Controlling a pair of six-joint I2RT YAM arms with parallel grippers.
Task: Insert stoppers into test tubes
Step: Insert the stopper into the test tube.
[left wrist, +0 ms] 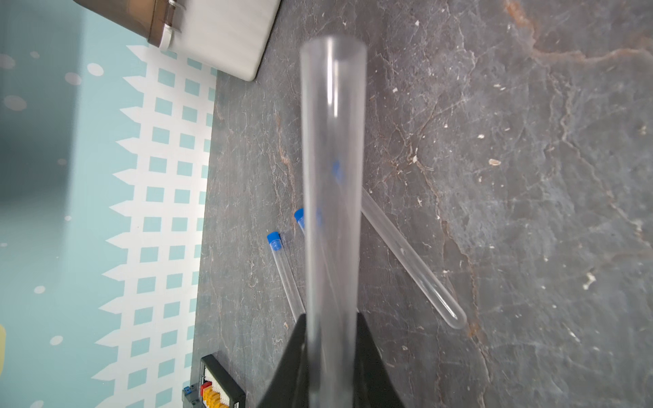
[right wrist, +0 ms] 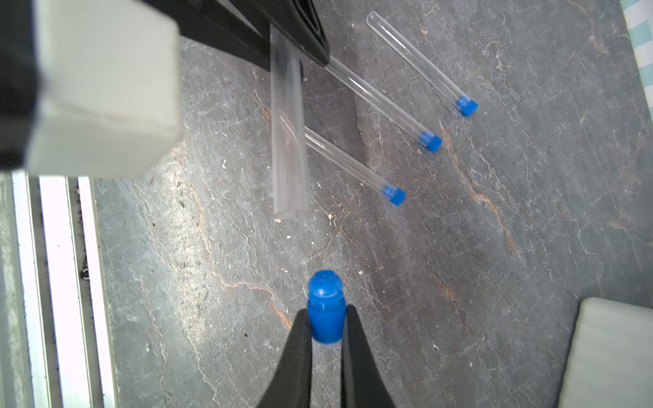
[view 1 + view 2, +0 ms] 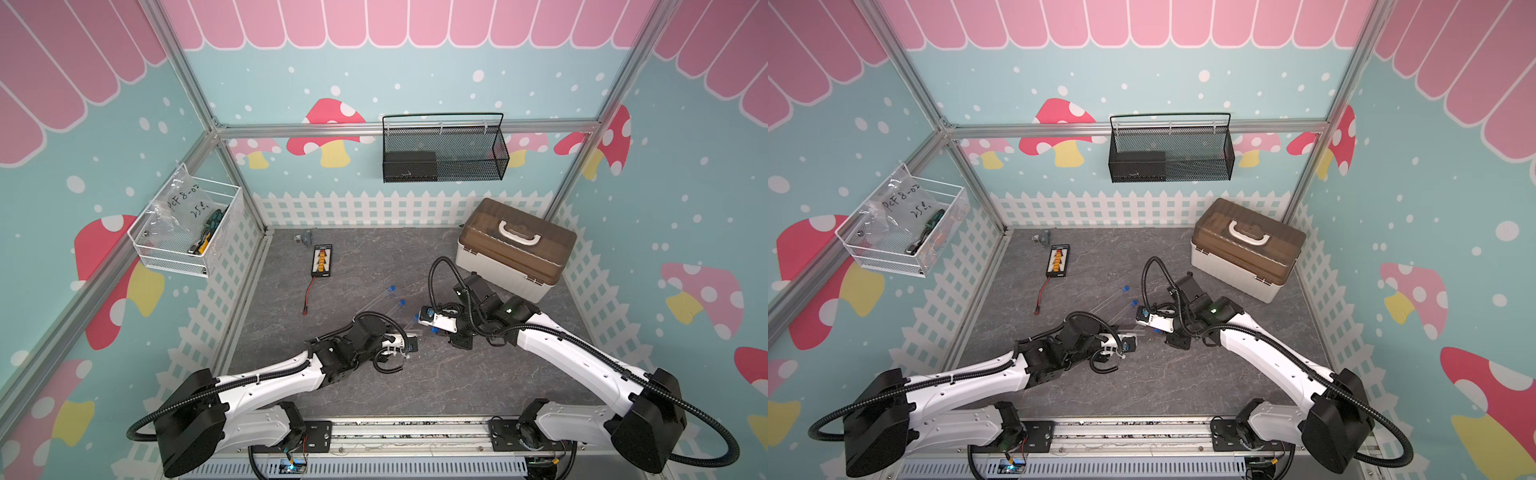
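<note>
Facing the open tube (image 2: pixel 289 141), just short of its mouth: right claw (image 2: pixel 327 319) pinches the unseated blue stopper (image 2: pixel 325 311), ribbed end leading, lined up for insertion. Left claw (image 1: pixel 332 323) clamps that tube off the surface (image 2: pixel 494 282), apparently to steady it. Beyond the tube: three capped tubes (image 2: pixel 353 164), laid aside.

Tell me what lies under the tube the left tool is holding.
Under the held tube in the left tool, a stoppered tube crosses on the grey table, blue stopper showing. In the right wrist view its closed end is covered.
</note>
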